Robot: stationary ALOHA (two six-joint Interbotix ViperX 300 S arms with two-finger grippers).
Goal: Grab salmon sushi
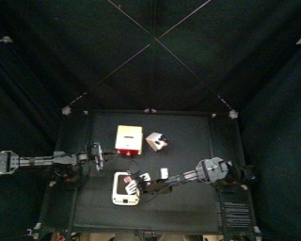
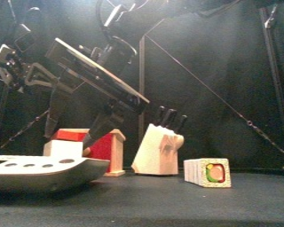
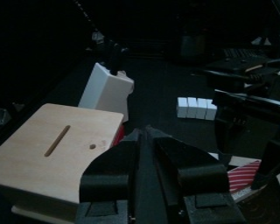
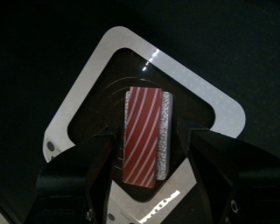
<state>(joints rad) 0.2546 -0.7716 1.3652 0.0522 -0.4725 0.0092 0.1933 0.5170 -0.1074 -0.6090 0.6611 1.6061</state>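
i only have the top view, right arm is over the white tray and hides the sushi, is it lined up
observer: yes. The right wrist view shows the salmon sushi, red with pale stripes, lying in the white tray, its near end between the jaws of the right end effector.
operator: jaws shut on it yet
observer: no. They stand open, one on each side of the piece, which lies flat in the tray.
operator: anything tall close by
observer: the front view shows the knife block and the red and white block standing behind the tray, both rising higher than it.
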